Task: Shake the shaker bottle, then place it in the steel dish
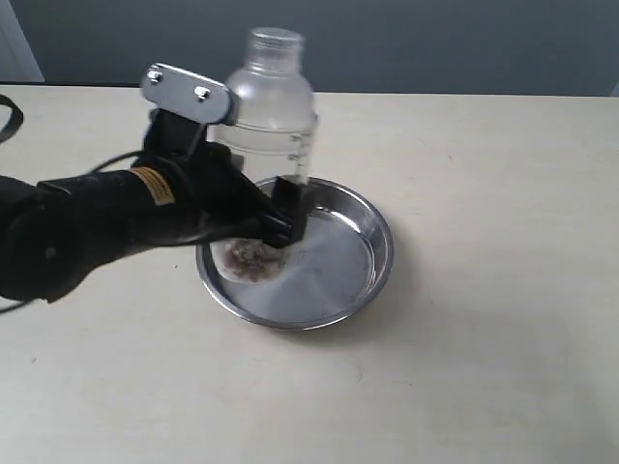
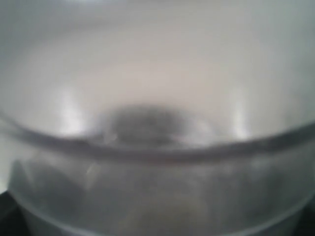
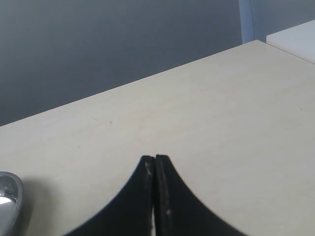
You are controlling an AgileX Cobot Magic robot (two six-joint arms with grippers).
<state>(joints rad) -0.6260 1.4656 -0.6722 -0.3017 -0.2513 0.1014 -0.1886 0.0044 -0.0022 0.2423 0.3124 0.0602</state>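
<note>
Shaker bottle [image 1: 274, 106] is standing upright with the left gripper [image 1: 263, 218] clamping its lower body, and its base is held in the air above the steel dish [image 1: 360, 282] right under the fingers. Right gripper [image 3: 155, 163] is hanging pinched closed over bare table [image 1: 484, 367], off beside the dish rim.

The left arm [image 1: 87, 227] is black and rounded, with a yellow label [image 1: 155, 186], a black cable [image 1: 18, 116] and a silver plate [image 1: 187, 93] with two screws [image 1: 201, 93]. The right tool [image 3: 155, 160] has black, curved fingers [image 3: 172, 196].
</note>
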